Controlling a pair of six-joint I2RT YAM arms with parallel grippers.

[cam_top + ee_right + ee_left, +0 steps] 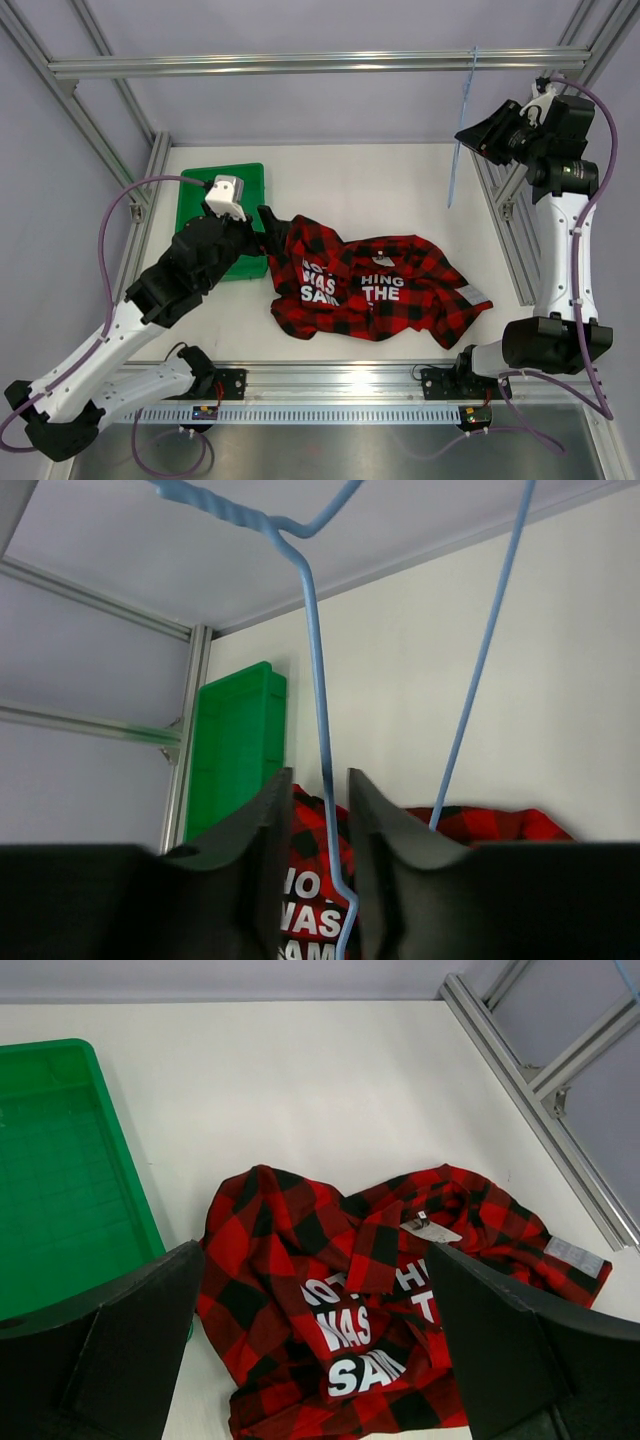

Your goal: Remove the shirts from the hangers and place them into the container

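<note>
The plaid shirt (375, 290) lies crumpled on the desk (360, 190), already free of its hanger. Its white lettering faces up, and one end reaches close to the green tray (222, 170) on the left. None of it is inside the tray yet.

The left gripper (312, 1320) hangs over the shirt's left part, just beside the tray. Its jaws are spread wide and hold nothing. I judge that the step in hand is to seize the shirt and carry it into the tray.

To do this well, the jaws should come straight down on a thick bunch of cloth, for example the raised fold above the lettering. A single flat layer could slip out. The shirt is bigger than the tray, so the arm should lift it high enough for the trailing part to clear the low wall. Then it should lower the shirt slowly over the middle, so that the cloth piles up and does not hang over the rim.

Farther back and high on the right, the light-blue wire hanger (316, 680) hangs by the frame. The right gripper (319, 780) has its jaws parted only a little. The wire runs through this gap and seems not pinched. This arm should stay clear of the desk.
</note>
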